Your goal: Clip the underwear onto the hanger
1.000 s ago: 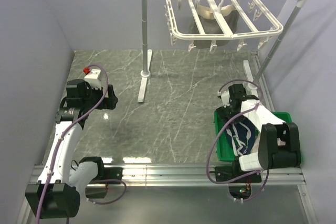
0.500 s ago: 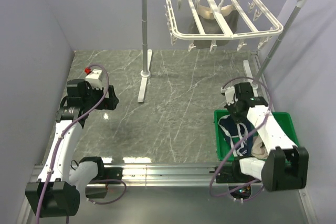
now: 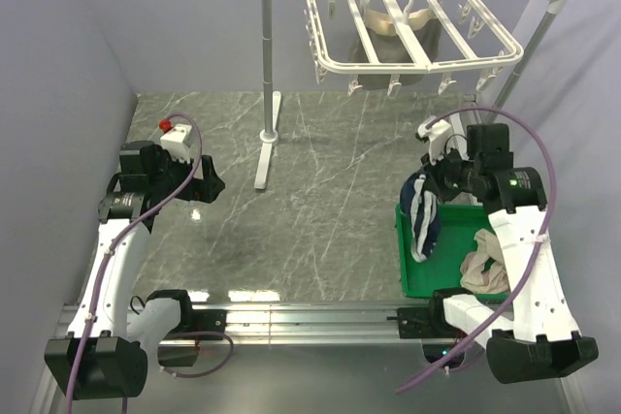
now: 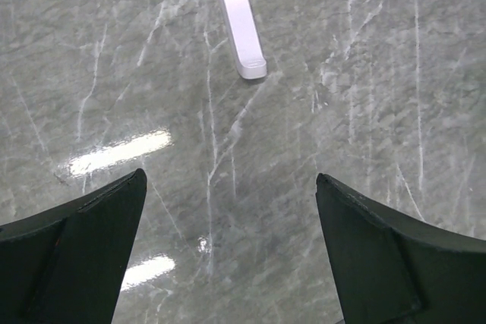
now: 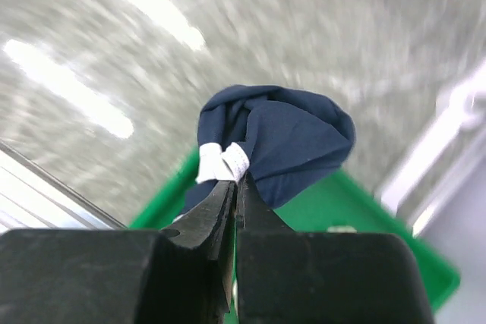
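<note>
The navy underwear (image 3: pixel 422 212) with white piping hangs bunched from my right gripper (image 3: pixel 430 184), lifted above the left end of the green bin (image 3: pixel 439 276). In the right wrist view the black jaws (image 5: pixel 237 181) are pinched shut on the white waistband of the underwear (image 5: pixel 285 138). The white hanger (image 3: pixel 412 31) with its clips hangs by its hook from the grey crossbar at the back. My left gripper (image 3: pixel 207 184) hovers over the marble floor at the left, fingers (image 4: pixel 72 252) wide apart with nothing between them.
A beige garment (image 3: pixel 485 264) lies in the green bin. An olive-grey garment with a beige band (image 3: pixel 398 18) hangs under the hanger. The white pole stand (image 3: pixel 266 75) has a foot (image 4: pixel 239 17) on the floor ahead of my left gripper. Walls close in left and right.
My right gripper closed on the underwear in the bin and lifted it up and toward the back. The right arm straightened upward. The left arm barely moved.
</note>
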